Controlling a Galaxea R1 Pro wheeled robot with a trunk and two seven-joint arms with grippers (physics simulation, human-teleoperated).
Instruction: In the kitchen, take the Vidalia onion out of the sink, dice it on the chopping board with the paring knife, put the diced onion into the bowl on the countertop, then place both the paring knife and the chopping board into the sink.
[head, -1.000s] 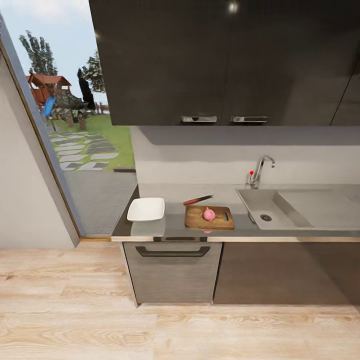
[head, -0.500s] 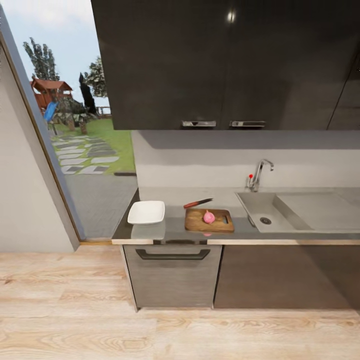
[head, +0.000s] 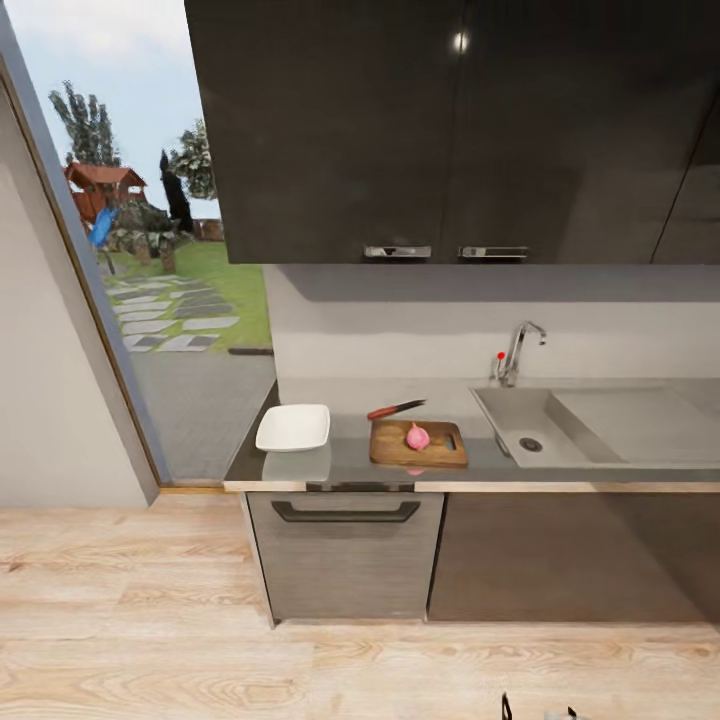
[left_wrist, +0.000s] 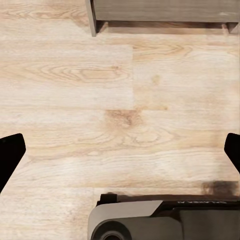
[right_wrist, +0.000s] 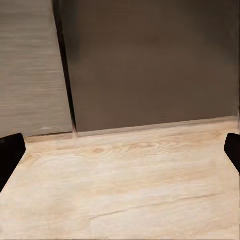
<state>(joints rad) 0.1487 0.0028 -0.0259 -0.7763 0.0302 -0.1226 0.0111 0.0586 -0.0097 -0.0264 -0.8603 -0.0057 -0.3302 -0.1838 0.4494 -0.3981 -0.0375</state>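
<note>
So the onion (head: 418, 435) is sitting on the board (head: 418, 442), roughly mid-board, a bit toward the end with the handle slot. The board lies near the front edge of the countertop (head: 350, 462), just beside the sink (head: 520, 418). The knife (head: 396, 408) is on the counter right behind the board's back edge, apart from it as far as I can tell, red handle pointing toward the bowl (head: 292, 427). The bowl sits near the counter's left end, well apart from the board.

Both grippers are nowhere near any of this. In the left wrist view the left gripper (left_wrist: 120, 155) has its two dark fingertips (left_wrist: 10, 152) way out at the picture's edges, so the jaws are spread wide with nothing between them, just wood floor (left_wrist: 120, 90) and part of the robot's base (left_wrist: 165, 220) below. Same deal for the right gripper (right_wrist: 120, 155): fingers wide apart, holding nothing, pointed at the floor in front of the cabinet doors (right_wrist: 150, 60) under the counter.
</note>
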